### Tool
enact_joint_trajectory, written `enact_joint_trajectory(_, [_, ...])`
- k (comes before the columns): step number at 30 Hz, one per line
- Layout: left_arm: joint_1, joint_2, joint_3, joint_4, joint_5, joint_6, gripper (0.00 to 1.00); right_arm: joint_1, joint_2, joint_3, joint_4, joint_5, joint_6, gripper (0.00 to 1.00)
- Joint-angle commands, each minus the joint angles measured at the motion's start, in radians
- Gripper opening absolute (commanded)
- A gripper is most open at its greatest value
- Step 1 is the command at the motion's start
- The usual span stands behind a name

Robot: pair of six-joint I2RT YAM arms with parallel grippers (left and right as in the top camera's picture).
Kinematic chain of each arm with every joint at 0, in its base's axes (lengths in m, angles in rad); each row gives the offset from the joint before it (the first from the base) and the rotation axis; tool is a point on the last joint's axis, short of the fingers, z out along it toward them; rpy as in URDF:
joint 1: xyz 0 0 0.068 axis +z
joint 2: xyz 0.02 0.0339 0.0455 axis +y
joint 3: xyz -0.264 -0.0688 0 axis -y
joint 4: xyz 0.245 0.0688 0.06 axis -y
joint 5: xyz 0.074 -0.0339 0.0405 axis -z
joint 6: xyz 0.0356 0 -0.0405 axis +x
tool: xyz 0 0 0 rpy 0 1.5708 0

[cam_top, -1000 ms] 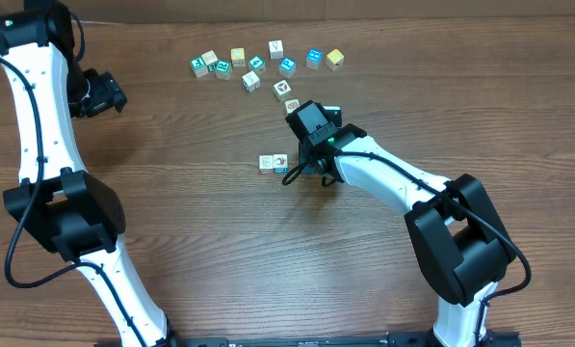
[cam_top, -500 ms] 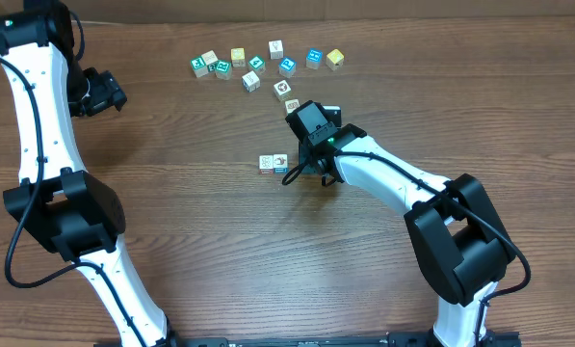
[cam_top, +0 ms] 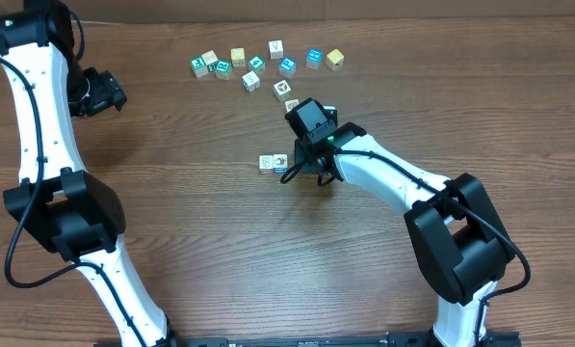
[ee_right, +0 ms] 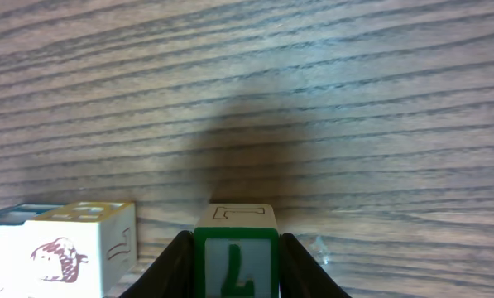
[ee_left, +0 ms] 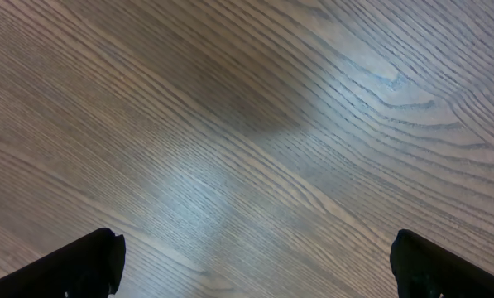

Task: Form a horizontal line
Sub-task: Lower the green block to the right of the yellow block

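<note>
Right gripper (ee_right: 236,271) is clamped on a green-numbered cube (ee_right: 235,217), whose lower half is cut off by the frame. The horizontal line (ee_right: 69,244) lies just left of the gripper, narrowly apart from the cube, its far end out of frame. From overhead, the wrist hides the grasp. Left gripper (ee_left: 256,266) is spread wide above the table (ee_left: 247,124).

Light: you see bright, even | Glare: pale sheen on bench (ee_left: 205,190) | Shadow: soft, ahead of right end effector (ee_right: 237,265) | Focus: sharp
</note>
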Motion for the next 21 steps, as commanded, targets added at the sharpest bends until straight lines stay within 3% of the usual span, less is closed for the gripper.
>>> enact_joint_trajectory(1, [-0.008, -0.001, -0.005, 0.000, -0.009, -0.014, 1.00, 0.000, 0.011, 0.027, 0.005, -0.031, 0.000, 0.27])
enact_joint_trajectory(21, [-0.007, -0.001, -0.005, 0.000, -0.009, -0.014, 0.99, 0.000, 0.011, 0.027, 0.028, -0.046, 0.004, 0.27])
